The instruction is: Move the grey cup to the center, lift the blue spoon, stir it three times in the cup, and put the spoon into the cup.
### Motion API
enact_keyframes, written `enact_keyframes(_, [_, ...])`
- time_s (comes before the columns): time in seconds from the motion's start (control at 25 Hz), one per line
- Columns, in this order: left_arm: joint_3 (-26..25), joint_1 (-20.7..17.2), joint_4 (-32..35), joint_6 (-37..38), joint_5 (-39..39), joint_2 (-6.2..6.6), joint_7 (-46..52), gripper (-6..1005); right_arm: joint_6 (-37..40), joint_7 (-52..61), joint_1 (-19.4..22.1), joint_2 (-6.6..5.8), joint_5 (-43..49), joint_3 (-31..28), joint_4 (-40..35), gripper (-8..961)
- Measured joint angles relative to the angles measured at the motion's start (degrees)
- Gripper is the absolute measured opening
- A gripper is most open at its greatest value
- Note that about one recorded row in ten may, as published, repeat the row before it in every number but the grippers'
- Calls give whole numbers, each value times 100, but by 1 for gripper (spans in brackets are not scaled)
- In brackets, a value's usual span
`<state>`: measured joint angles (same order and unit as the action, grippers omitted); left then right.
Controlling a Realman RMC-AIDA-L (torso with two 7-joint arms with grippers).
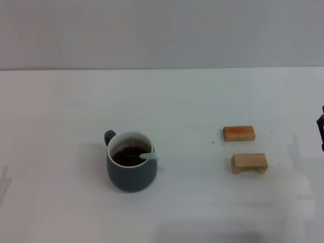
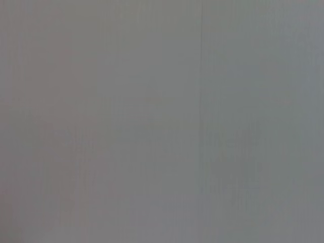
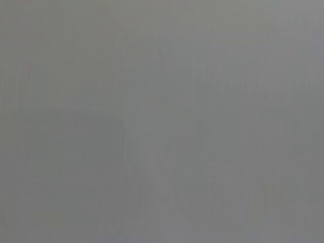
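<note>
The grey cup (image 1: 130, 168) stands on the white table left of the middle, its loop handle turned to the back left and dark brown liquid inside. The blue spoon (image 1: 148, 156) rests in the cup, its pale handle leaning over the right side of the rim and its bowl sunk in the liquid. At the far right edge of the head view a dark sliver of my right gripper (image 1: 321, 129) shows, well away from the cup. My left gripper is out of view. Both wrist views show only a plain grey surface.
Two tan wooden blocks lie right of the middle: a flat one (image 1: 239, 133) farther back and an arched one (image 1: 249, 163) nearer. The white table (image 1: 192, 202) runs back to a pale wall.
</note>
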<state>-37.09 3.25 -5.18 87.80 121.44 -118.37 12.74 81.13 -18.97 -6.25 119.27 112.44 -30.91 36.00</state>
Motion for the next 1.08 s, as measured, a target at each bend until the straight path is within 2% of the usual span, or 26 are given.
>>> enact_keyframes(1.08, [1,-7,0,-56,9,7,0,864,-37,8,-83,9,19,57,-41,700])
